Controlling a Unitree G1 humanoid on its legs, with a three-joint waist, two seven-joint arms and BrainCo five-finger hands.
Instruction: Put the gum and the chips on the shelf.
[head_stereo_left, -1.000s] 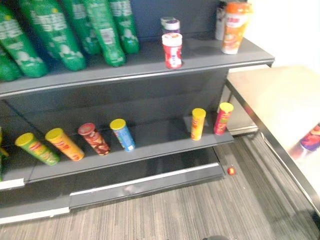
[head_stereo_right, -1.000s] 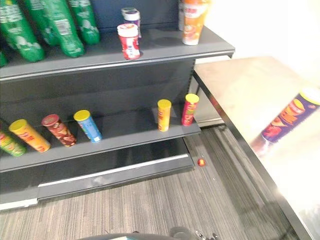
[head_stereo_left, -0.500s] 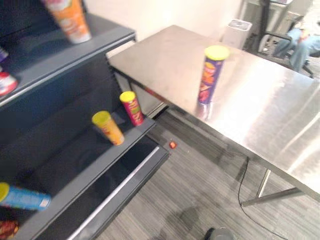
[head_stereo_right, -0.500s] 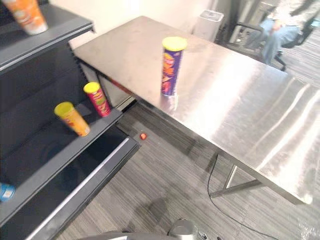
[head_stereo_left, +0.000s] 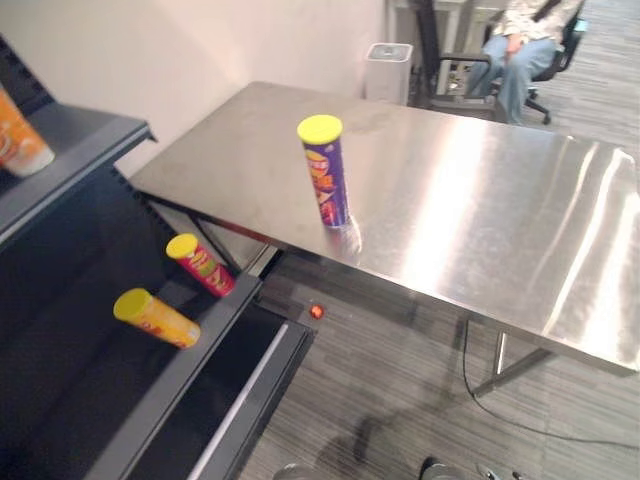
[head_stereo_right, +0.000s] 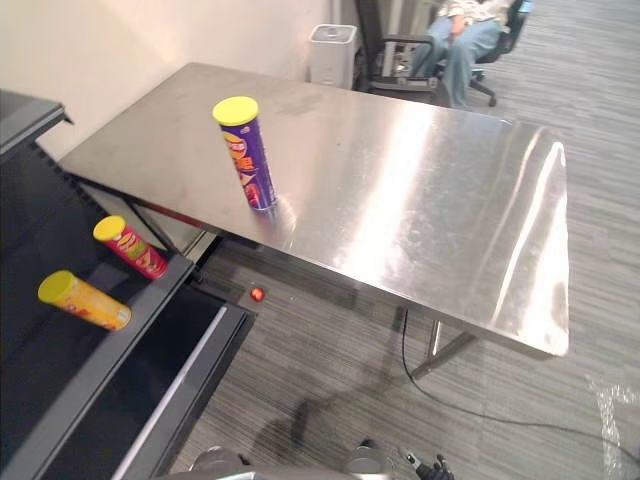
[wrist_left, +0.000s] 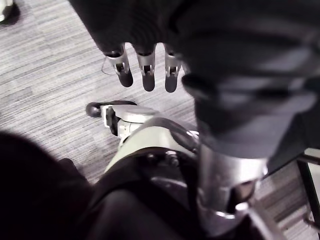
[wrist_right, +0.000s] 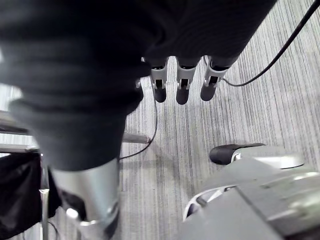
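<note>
Camera has swung from the shelf (head_stereo_left: 85, 148) to the purple chips can (head_stereo_left: 324, 175), upright on the steel surface (head_stereo_left: 500, 210). Left robot hand (wrist_left: 145, 75) and right robot hand (wrist_right: 182, 85) hang slack, empty. Probably light, stiff, smooth: wrap mid-height.

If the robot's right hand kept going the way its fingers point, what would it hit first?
The right hand points down at the grey striped carpet. Nothing shows in between, so it would probably reach the carpet first, though depth is unclear.
</note>
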